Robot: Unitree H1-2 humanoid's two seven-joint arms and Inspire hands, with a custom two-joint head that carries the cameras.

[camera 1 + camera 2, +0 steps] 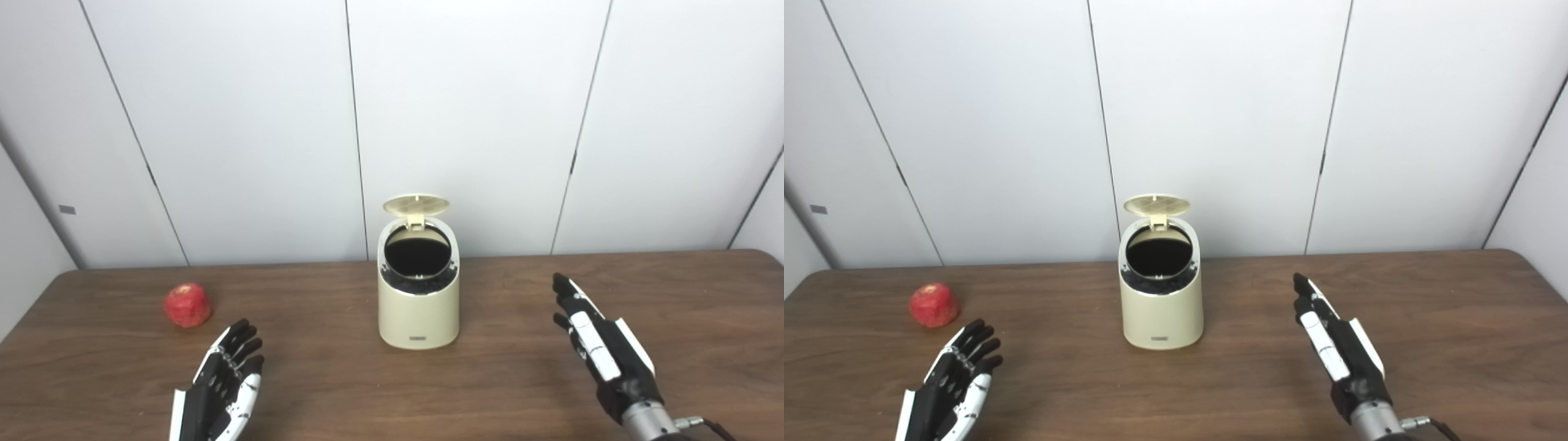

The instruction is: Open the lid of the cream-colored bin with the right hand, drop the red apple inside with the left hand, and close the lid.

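The cream-colored bin [418, 306] stands upright in the middle of the brown table. Its round lid [416, 205] is flipped up at the back, and the dark inside shows. The red apple [187, 304] lies on the table to the bin's left. My left hand [223, 383] is open near the front edge, a short way in front of and to the right of the apple, not touching it. My right hand [597, 346] is open with fingers stretched flat, well to the right of the bin and apart from it.
The brown wooden table [343, 392] ends at the back against a white panelled wall [245, 122].
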